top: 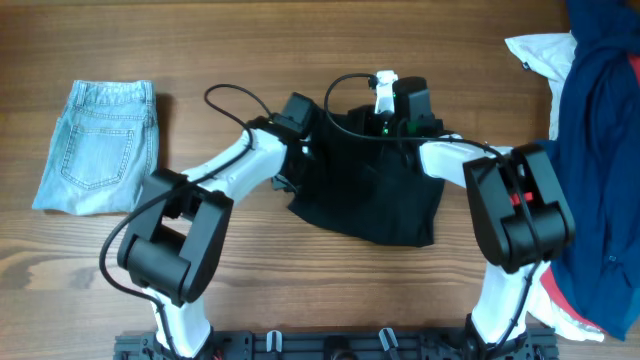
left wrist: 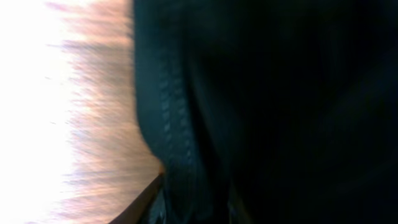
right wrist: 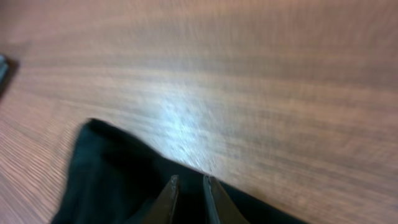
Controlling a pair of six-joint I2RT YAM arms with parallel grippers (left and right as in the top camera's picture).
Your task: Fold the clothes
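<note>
The clothes, a plain black garment (top: pixel 375 195), lie spread in the middle of the table. My left gripper (top: pixel 303 128) is at its upper left edge. In the left wrist view the black fabric (left wrist: pixel 267 93) with a stitched seam fills most of the frame and runs between the fingers (left wrist: pixel 193 210), which are part open. My right gripper (top: pixel 384 90) is at the garment's far edge. In the right wrist view its fingers (right wrist: pixel 189 185) are nearly closed, pinching the black fabric (right wrist: pixel 106 174) at its edge.
A folded pair of light blue jeans (top: pixel 100 145) lies at the far left. A heap of navy (top: pixel 600 150), white (top: pixel 540 50) and red (top: pixel 560 300) garments fills the right edge. Black cables (top: pixel 235 95) loop above the left arm.
</note>
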